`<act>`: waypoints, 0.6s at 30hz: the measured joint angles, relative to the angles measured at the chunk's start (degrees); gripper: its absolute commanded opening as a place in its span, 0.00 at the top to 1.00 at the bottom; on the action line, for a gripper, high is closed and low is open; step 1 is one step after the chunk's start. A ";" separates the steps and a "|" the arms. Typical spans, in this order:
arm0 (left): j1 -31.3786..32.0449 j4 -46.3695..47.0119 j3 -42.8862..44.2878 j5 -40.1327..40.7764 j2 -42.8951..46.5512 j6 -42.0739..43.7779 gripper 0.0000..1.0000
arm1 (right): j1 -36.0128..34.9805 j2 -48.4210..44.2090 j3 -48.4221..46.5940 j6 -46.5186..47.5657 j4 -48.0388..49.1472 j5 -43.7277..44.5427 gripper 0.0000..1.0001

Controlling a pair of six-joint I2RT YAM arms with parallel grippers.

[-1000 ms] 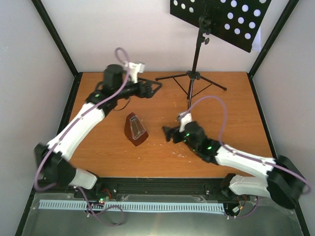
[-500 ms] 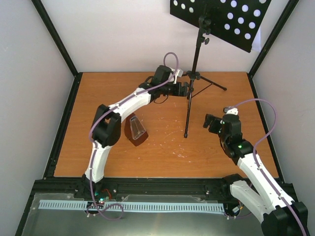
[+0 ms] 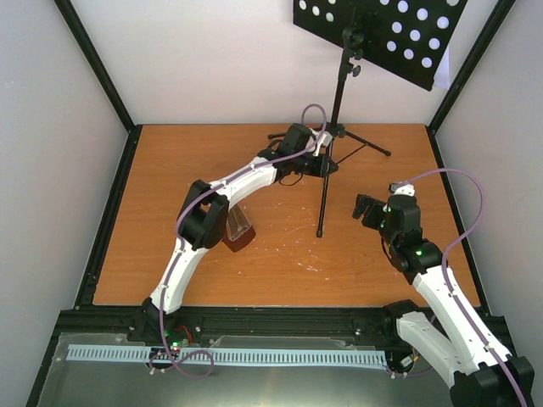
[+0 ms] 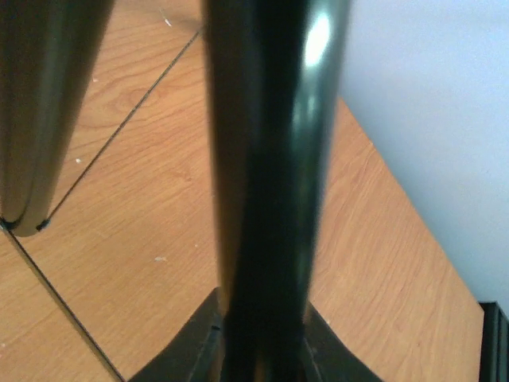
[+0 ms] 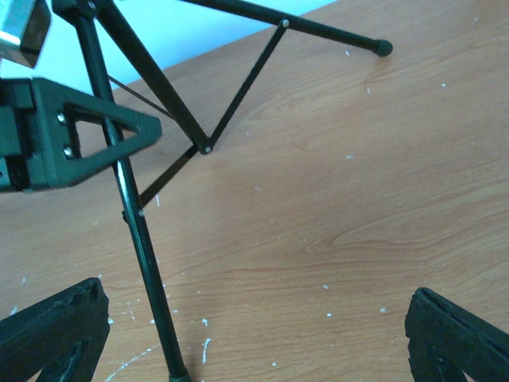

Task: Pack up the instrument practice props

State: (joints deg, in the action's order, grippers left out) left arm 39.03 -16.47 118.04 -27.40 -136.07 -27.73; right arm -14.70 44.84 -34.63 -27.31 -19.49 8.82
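**Overhead and wrist views of the two-arm cell.** The black music stand (image 3: 339, 93) is upright on the wooden table (image 3: 170, 170). Its tripod is planted by the far edge, a little toward the far right corner. Its perforated desk (image 3: 382, 30) sits tilted high above that edge.

One tripod leg (image 3: 323, 199) slopes from the hub toward the table's centre and ends in a foot there. The left arm (image 3: 237, 182) stretches diagonally from the near left corner to this leg. The left gripper (image 3: 325, 164) sits at the leg's upper part, just below the hub.

In the left wrist view a glossy black tube fills the middle of the frame, close against the camera. Whether the jaws press on it or merely flank it cannot be told. In the right wrist view one triangular finger (image 5: 95, 139) of the left gripper lies against the same leg.

The right gripper (image 3: 363, 209) hovers between the leg's foot and the right edge, facing the tripod but apart from it. Its fingertips (image 5: 56, 334) are spread wide, with the leg's foot and bare wood in view between them; it holds nothing.

The red-brown metronome (image 3: 242, 233) stands left of the table's centre, toward the near edge, partly hidden beneath the left arm's elbow
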 measured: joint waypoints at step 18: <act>-1.51 -2.36 -36.50 -11.39 26.95 19.28 1.00 | 0.13 -2.38 2.19 1.68 19.78 -17.97 0.01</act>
State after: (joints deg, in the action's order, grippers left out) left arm 37.52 -18.83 81.54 -38.79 -109.12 -8.45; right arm -14.57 42.46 -32.45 -25.63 0.30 -9.15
